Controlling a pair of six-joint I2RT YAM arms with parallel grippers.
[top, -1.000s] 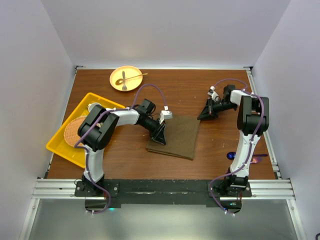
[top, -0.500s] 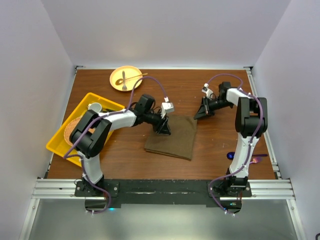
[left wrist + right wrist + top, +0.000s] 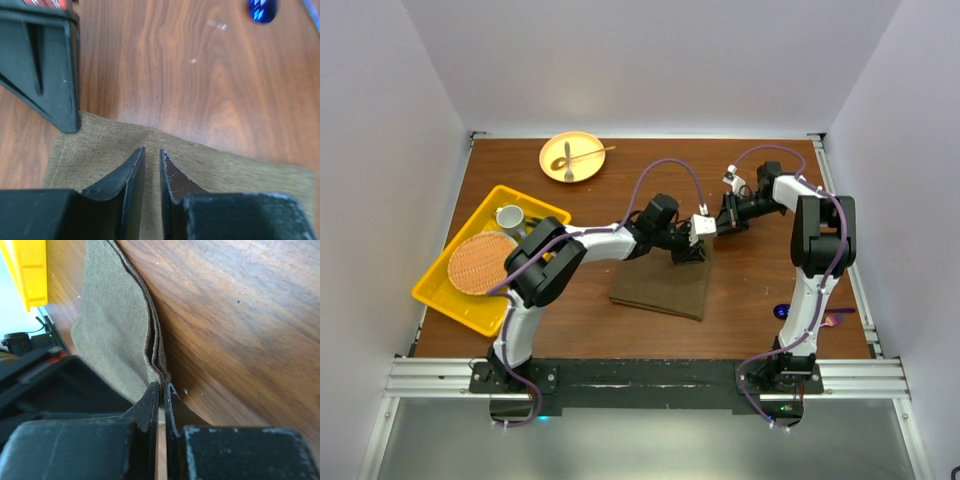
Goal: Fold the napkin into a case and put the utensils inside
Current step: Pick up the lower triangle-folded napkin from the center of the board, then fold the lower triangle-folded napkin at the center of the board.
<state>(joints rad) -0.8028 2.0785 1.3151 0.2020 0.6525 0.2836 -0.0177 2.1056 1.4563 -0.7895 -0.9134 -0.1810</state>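
Napkin point(image 3: 660, 285) under slightly parted left fingers point(image 3: 131, 175); right fingers point(image 3: 150, 405) pressed together at its far corner

Table point(image 3: 750, 290): brown wood-grain top, enclosed by pale walls at the left, far and right sides. Lying directly on it are the olive-brown napkin point(image 3: 660, 290), folded flat into a rectangle near the middle with its stacked layers showing along one edge in the right wrist view; a round yellow plate point(image 3: 585, 170) at the far left end; and a yellow tray point(image 3: 448, 310) set askew against the left edge. A glossy blue spoon point(image 3: 783, 312), partly hidden, lies on the near right side, well apart from the napkin.
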